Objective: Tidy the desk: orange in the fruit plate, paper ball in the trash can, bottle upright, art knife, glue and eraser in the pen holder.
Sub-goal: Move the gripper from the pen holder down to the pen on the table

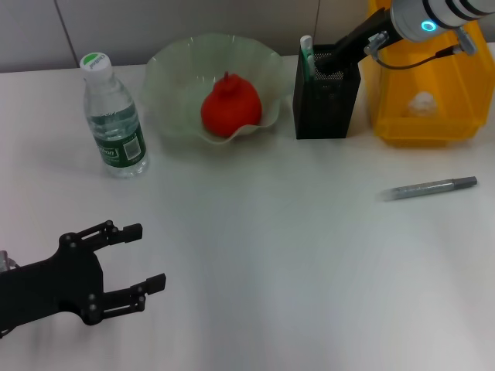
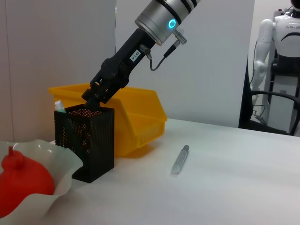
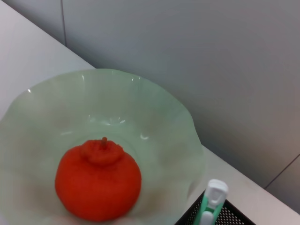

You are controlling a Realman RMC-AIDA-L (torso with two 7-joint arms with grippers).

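Right gripper (image 1: 329, 66) reaches into our pen holder (image 1: 326, 104) at the white table's (image 1: 271, 255) far edge; we cannot tell its grip. Left gripper (image 1: 139, 267) waits released near the front-left corner.

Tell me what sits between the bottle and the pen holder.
In the head view, the fruit plate holding the orange lies between the bottle and the pen holder.

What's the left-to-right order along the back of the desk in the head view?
Bottle, standing upright → fruit plate with the orange in it → pen holder, with the right pincer at its mouth → yellow trash can.
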